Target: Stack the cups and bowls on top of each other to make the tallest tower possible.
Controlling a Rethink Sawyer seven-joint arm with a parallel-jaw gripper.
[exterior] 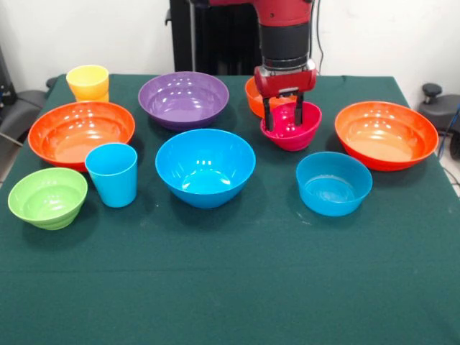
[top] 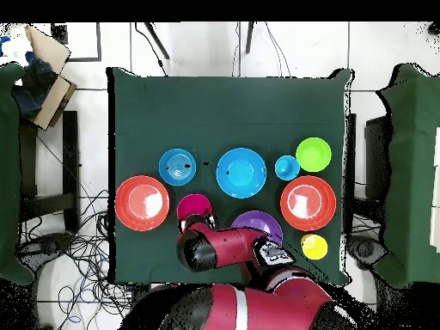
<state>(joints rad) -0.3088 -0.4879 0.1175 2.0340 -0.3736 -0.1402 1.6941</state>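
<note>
The claw (exterior: 284, 116) hangs over the small magenta bowl (exterior: 291, 129), its two dark fingers spread, both tips down inside the bowl; whether they touch the plastic cannot be told. The bowl is glossy, round and deep, sitting on the dark green cloth of the tabletop (exterior: 230, 280).

Just behind the claw, half hidden by it, sits a small orange bowl (exterior: 254, 97). To one side stands the wide, shiny purple bowl (exterior: 184, 98), to the other a large shallow orange bowl (exterior: 386, 134). In front of the claw lie the large blue bowl (exterior: 205, 166) and the medium blue bowl (exterior: 333, 182), both smooth and open upward.

Well away from the claw, past the purple bowl, are the second large orange bowl (exterior: 81, 132), the tapered sky-blue cup (exterior: 113, 174), the ribbed lime green bowl (exterior: 48, 197) and the yellow cup (exterior: 88, 83).

All pieces stand apart; none is nested in another.

From overhead, the red arm (top: 215, 249) covers part of the purple bowl.
</note>
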